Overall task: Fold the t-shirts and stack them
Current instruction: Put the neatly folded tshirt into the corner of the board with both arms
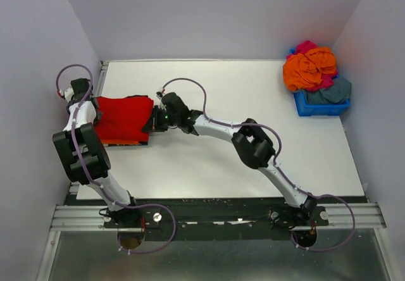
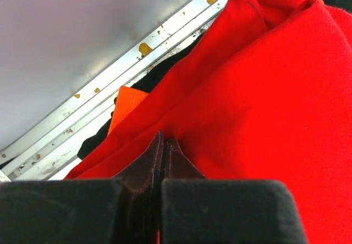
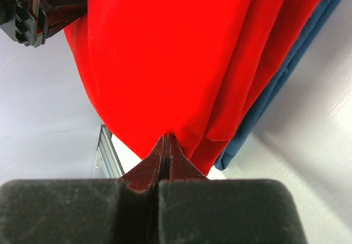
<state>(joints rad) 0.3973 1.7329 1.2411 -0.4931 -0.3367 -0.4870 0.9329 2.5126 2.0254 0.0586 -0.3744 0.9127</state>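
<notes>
A folded red t-shirt (image 1: pixel 123 118) lies on a low stack at the table's left side. My left gripper (image 1: pixel 93 111) is at its left edge and my right gripper (image 1: pixel 152 120) at its right edge. Close up, the left gripper (image 2: pixel 165 143) is shut, its tips pinching the red t-shirt (image 2: pixel 258 90). An orange t-shirt (image 2: pixel 129 104) and black cloth (image 2: pixel 159 71) show under it. The right gripper (image 3: pixel 167 138) is shut on the red t-shirt's (image 3: pixel 165 51) hem, with a grey-blue t-shirt (image 3: pixel 278 87) beneath.
A blue bin (image 1: pixel 321 106) at the back right holds a heap of orange (image 1: pixel 308 67), magenta (image 1: pixel 307 45) and grey-blue (image 1: pixel 336 92) t-shirts. A metal rail (image 2: pixel 110 84) and the wall run close along the stack's left side.
</notes>
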